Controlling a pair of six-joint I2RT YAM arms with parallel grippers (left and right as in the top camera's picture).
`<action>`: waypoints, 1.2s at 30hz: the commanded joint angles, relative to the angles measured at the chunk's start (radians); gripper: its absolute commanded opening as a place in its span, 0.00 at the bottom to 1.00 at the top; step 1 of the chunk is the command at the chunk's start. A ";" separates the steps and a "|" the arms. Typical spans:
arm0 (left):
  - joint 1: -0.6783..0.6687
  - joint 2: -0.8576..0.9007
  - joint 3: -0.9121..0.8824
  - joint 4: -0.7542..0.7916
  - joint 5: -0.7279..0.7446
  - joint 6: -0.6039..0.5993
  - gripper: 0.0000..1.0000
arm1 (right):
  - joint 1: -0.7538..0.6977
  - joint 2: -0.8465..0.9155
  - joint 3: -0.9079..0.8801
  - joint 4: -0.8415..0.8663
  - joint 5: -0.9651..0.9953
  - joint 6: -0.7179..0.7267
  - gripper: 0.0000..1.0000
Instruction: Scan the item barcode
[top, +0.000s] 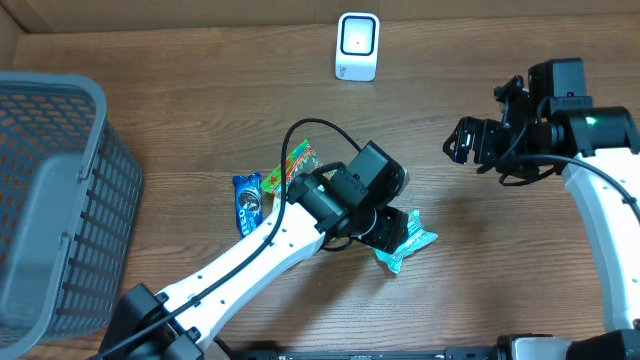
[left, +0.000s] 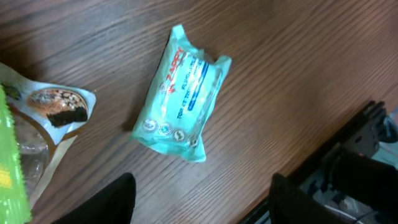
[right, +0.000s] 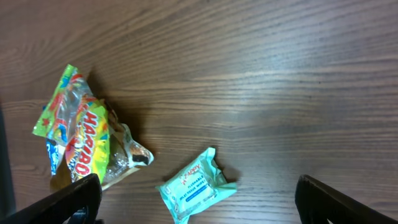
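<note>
Wipes packet (top: 412, 241) lies flat on the table (top: 200, 100), printed face up, at about 4 o'clock from centre. The scanner (top: 357, 46) stands at 12 o'clock.

— And your grippers?

— My left gripper (left: 202, 208) hangs over the packet, fingers apart, nothing in them. My right gripper (top: 462, 141) sits out at 3 o'clock, wide open and empty.

— How would you take it?

— I'd close across its narrow width near one end, clear of the Haribo bag (right: 81, 134) at its 10 o'clock. I see no barcode on this face, so I judge it's underneath. I'd turn that side to the scanner window.
</note>
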 joint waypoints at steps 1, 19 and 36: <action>0.000 0.034 -0.057 0.064 0.036 0.004 0.61 | -0.001 -0.003 0.021 0.001 -0.006 0.000 1.00; 0.013 0.230 -0.058 0.124 0.214 0.190 0.56 | -0.001 -0.003 0.021 0.012 -0.005 0.000 1.00; -0.068 0.299 -0.013 0.107 0.015 0.037 0.51 | -0.001 -0.003 0.021 0.045 -0.005 0.000 1.00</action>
